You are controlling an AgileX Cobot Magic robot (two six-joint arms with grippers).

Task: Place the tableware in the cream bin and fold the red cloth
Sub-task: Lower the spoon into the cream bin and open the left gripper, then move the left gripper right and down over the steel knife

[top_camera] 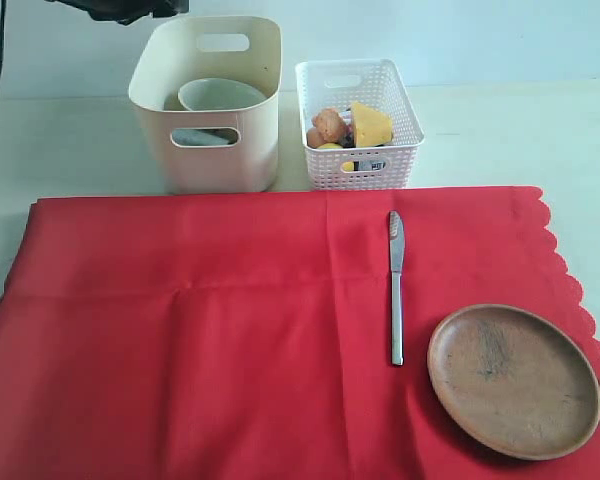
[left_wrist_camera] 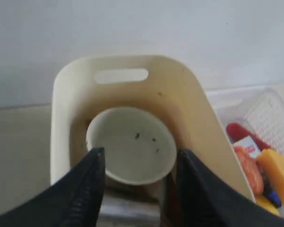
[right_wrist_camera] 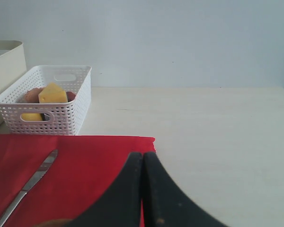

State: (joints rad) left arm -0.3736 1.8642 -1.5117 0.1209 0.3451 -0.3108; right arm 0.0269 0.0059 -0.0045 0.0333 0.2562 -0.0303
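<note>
My left gripper (left_wrist_camera: 139, 152), partly open and empty, over the tall cream bin (top_camera: 242, 165) holding one pale speckled bowl (top_camera: 220, 93); one knife (top_camera: 396, 290), one brown plate (top_camera: 513, 380) on red cloth (top_camera: 180, 330); right gripper (right_wrist_camera: 143, 158) closed

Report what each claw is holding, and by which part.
Nothing is held. The left claw stands open above the pale bowl in the cream bin; the right claw is shut with nothing between its fingers.
</note>
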